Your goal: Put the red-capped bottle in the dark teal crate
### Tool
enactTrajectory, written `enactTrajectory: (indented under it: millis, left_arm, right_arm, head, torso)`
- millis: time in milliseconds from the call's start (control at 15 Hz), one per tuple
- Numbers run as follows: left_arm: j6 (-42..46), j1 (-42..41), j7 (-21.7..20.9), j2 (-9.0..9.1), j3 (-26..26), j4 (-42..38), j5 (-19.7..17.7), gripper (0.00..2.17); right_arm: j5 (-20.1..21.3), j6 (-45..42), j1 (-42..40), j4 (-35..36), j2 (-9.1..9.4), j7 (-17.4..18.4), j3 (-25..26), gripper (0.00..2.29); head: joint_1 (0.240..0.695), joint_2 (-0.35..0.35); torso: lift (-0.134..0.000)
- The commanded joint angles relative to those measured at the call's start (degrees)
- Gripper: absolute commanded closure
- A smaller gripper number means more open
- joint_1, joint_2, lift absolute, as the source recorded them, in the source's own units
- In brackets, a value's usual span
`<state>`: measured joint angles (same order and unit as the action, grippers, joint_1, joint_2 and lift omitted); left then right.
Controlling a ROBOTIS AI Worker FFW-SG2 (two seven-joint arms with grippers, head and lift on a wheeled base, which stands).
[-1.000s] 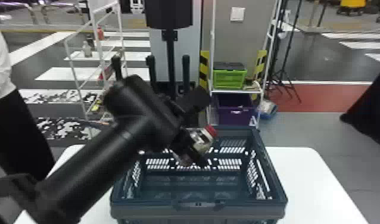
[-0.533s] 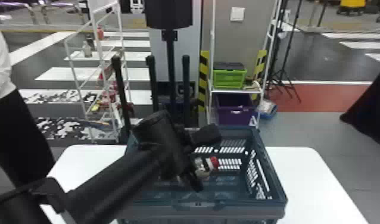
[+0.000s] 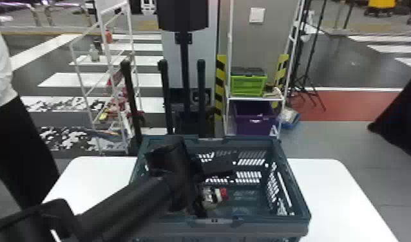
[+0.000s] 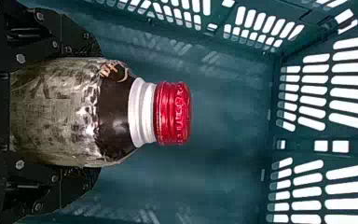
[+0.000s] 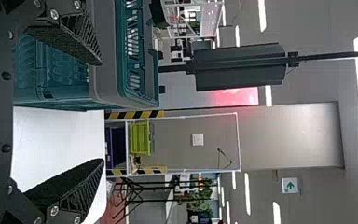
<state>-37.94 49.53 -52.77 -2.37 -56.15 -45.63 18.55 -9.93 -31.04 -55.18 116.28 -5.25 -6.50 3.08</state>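
Two boxes, one green (image 3: 248, 84) and one purple (image 3: 254, 119), are standing on the white rack (image 3: 254, 98) behind the bench (image 3: 330, 193). Near them, black posts (image 3: 200, 96) rise behind the dark teal crate (image 3: 269, 229). The left arm (image 3: 127, 206) passes over the crate's left side, near its front corner.

The walls of the crate surround an inside space, open at the top, and in the head view more of this space is to the right of the left gripper (image 3: 216, 192) than to the left. The white surface of the bench continues on both sides of the crate.

The red-capped bottle (image 4: 74, 112) is between the crate walls, its body grasped by the left gripper from two sides. Its cap (image 4: 173, 113) points away from this gripper, towards the robot's right. I cannot tell if the bottle touches the crate's floor. The right gripper (image 5: 102, 112) is released, its fingers wide apart, outside the crate.
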Motion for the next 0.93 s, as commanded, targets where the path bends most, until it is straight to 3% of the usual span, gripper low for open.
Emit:
enactTrajectory:
  millis: [0, 67, 133, 200, 267, 467, 600, 867]
  left_arm:
    - [0.53, -0.32, 0.38, -0.01, -0.27, 0.01, 0.88, 2.06]
    - [0.53, -0.49, 0.65, -0.01, -0.27, -0.16, 0.79, 1.90]
    - [0.53, -0.75, 1.35, -0.09, -0.27, -0.51, 0.79, 1.37]
    - [0.36, -1.11, 2.93, -0.09, -0.27, -0.87, 0.53, 0.52]
    - [0.01, -1.37, 4.51, -0.18, -0.27, -1.31, 0.44, 0.02]
    - [-3.16, -1.81, 5.83, -1.15, 0.52, -5.08, 0.61, 0.01]
    - [-7.55, -1.99, 5.83, -2.99, 3.15, -10.97, 0.79, 0.03]
    - [-21.09, -6.99, 6.27, -7.83, 17.04, -31.36, 0.70, 0.04]
  right_arm:
    - [0.00, -0.11, -0.19, 0.17, 0.06, 0.00, -0.01, 0.15]
    - [0.00, -0.11, -0.28, 0.26, 0.15, 0.00, -0.01, 0.15]
    - [0.00, -0.11, -0.46, 0.52, 0.24, 0.00, -0.01, 0.15]
    - [0.00, -0.11, -0.54, 0.61, 0.24, 0.00, 0.08, 0.15]
    - [0.00, -0.11, -0.54, 0.61, 0.24, 0.00, 0.08, 0.15]
    - [0.00, -0.11, -0.54, 0.52, 0.32, 0.00, 0.08, 0.15]
    - [0.00, -0.11, -0.54, 0.44, 0.32, 0.00, 0.08, 0.15]
    - [0.00, -0.11, -0.54, 0.26, 0.32, 0.00, 0.35, 0.15]
  head:
    - [0.499, 0.000]
    - [0.499, 0.000]
    - [0.499, 0.000]
    - [0.499, 0.000]
    - [0.499, 0.000]
    - [0.499, 0.000]
    - [0.499, 0.000]
    - [0.499, 0.000]
  torso:
    - [0.000]
    - [0.000]
    - [0.000]
    - [0.000]
    - [0.000]
    - [0.000]
    - [0.000]
    - [0.000]
